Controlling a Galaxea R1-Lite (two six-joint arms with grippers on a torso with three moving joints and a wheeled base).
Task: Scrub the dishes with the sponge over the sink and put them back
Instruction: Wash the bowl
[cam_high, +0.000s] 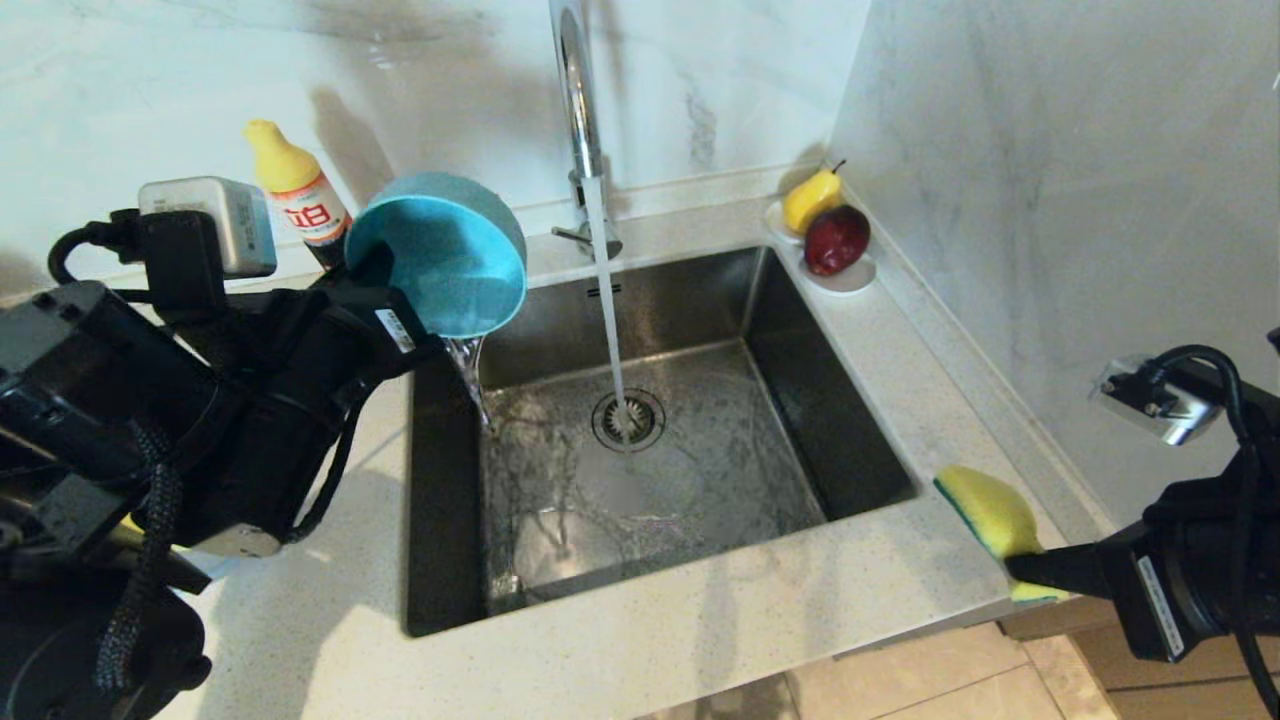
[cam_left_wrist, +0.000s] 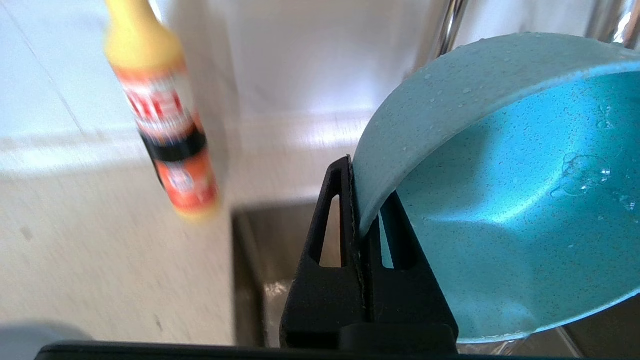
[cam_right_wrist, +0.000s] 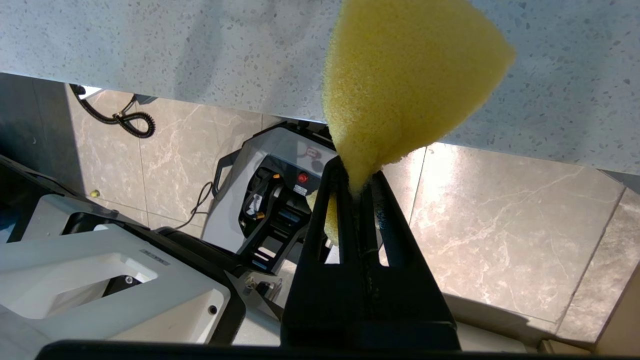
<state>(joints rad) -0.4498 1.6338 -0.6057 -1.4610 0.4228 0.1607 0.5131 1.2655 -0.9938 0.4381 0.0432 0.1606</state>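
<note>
We see the left pincer (cam_high: 375, 290) clamped on the rim of the small teal-blue bowl (cam_high: 440, 255), holding it tipped on its side above the left edge of the sink (cam_high: 860, 440) so that water spills out into the basin, while the faucet (cam_high: 580, 110) runs a stream onto the drain strainer (cam_high: 628, 420). The right pincer (cam_high: 1020, 570) hangs near the front right corner of the surface (cam_high: 700, 640), closed tight on the yellow sponge (cam_high: 990, 515).

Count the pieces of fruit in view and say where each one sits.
2. A yellow pear and a dark red apple share the small white dish at the sink's far right corner. None appears hidden.
</note>
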